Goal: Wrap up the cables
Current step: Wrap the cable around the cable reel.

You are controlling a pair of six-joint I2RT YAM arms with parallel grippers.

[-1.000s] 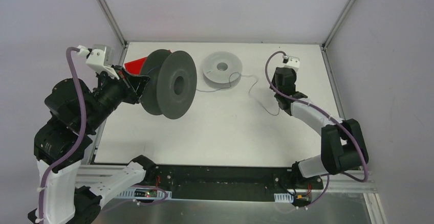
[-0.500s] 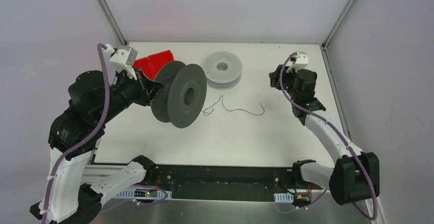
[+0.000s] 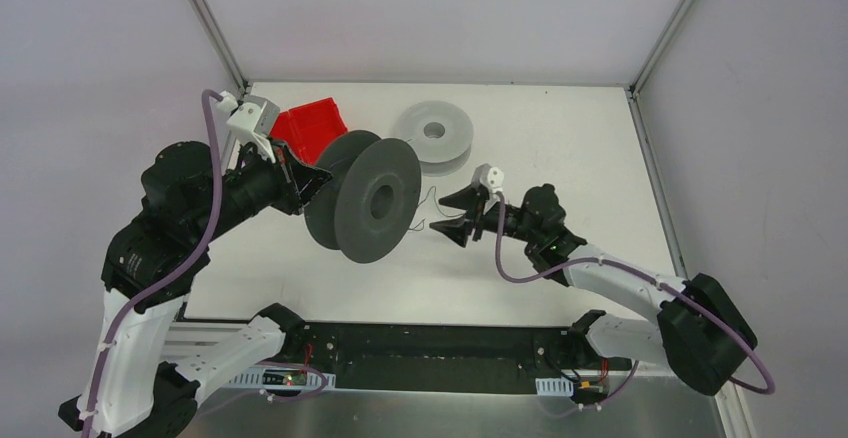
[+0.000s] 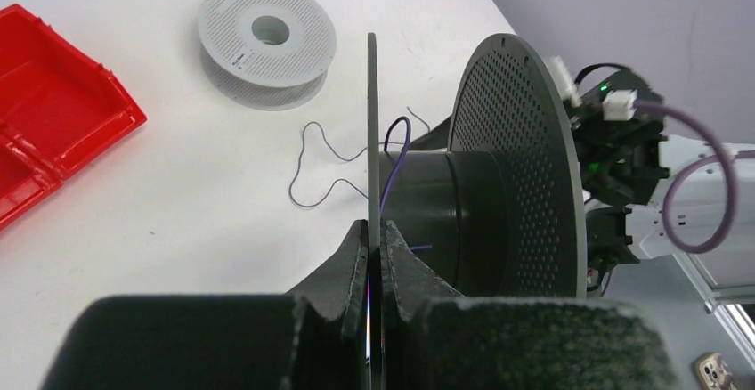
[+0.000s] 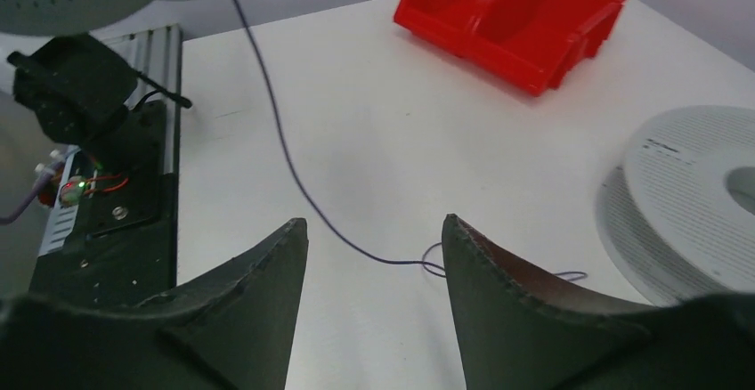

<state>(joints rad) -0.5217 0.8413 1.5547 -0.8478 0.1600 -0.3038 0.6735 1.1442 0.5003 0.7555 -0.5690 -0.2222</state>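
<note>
My left gripper [image 4: 372,230] is shut on the thin near flange of a large dark grey spool [image 3: 365,198], holding it on edge above the table, left of centre. A thin dark cable [image 4: 292,196] lies in loose curls on the white table and rises to the spool's hub [image 4: 436,203]. In the right wrist view the same cable [image 5: 303,189] runs down from the spool and across the table just beyond my fingers. My right gripper [image 3: 455,215] points left at the spool, low over the table. It [image 5: 374,225] is open, with nothing between the fingers.
A light grey spool [image 3: 435,136] lies flat at the back centre of the table. A red bin [image 3: 310,126] sits at the back left, behind the left gripper. The black base rail [image 3: 430,353] runs along the near edge.
The left arm carried the dark spool right, towards the centre. The right arm swung from the far right in to the spool and its jaws widened. The cable dropped into curls on the table.
</note>
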